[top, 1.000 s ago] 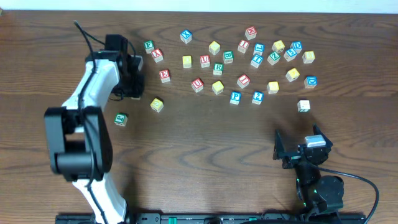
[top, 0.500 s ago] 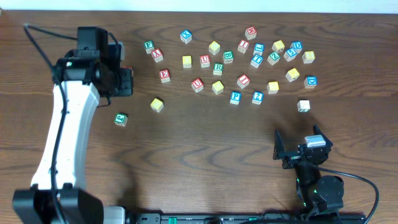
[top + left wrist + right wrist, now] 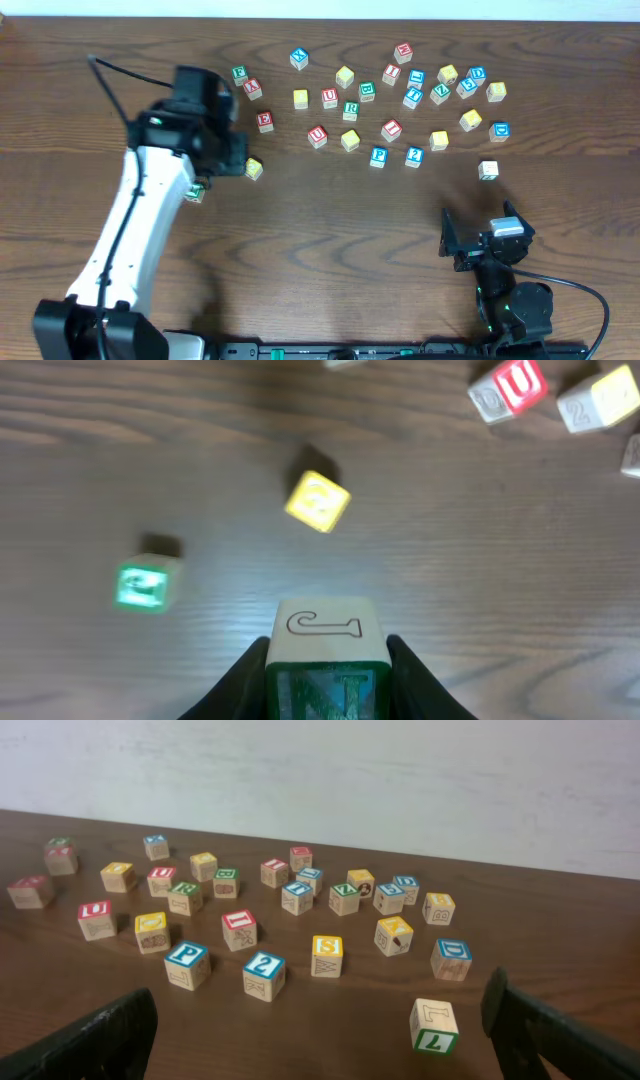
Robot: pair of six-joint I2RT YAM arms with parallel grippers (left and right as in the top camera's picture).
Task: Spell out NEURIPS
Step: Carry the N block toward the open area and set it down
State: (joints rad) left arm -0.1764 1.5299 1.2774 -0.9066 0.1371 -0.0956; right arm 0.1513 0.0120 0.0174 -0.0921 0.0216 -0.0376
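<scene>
The left gripper (image 3: 327,682) has swung right, clamped on the green N cube (image 3: 325,635) at its tip.

**Dark brown wooden table** (image 3: 330,250): grained top carrying many small wooden alphabet cubes, most of them in a loose cluster toward the far edge.

**Blue-printed wooden cube marked 2** (image 3: 264,974): upright, on the cluster's near side.

**Blue-printed wooden cube marked D** (image 3: 451,958): upright, on the cluster's right side, toward the table's right edge.

**Green-printed wooden cube marked 7** (image 3: 434,1025): stands alone, nearer the front edge than the cluster, with an L-like figure on its top face.

**Blue-topped wooden cube** (image 3: 299,58): close to the far edge, its letter too small to read.

**White wall** (image 3: 400,780): plain surface behind the far edge.
</scene>
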